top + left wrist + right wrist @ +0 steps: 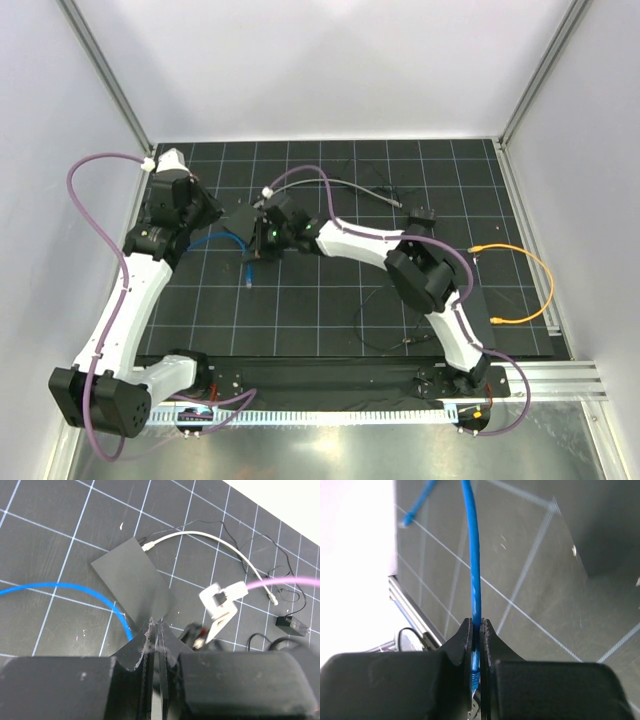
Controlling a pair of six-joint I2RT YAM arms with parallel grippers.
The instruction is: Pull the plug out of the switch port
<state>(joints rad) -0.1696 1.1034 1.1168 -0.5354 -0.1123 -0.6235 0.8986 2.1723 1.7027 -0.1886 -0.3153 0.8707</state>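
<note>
- Far left: left claw, fingers pressed nearly together, holding nothing, above switch. No hold. Switch could slip free, then slide along with pull.
- Next: switch, flat black box, back left of mat. White cable meets its far corner.
- Right: right claw pinching blue cable right at plug. Plug mostly hidden between fingers; out of port.
- Crooked pull: cable slides through fingers.
- Claws very close: might bump.
</note>
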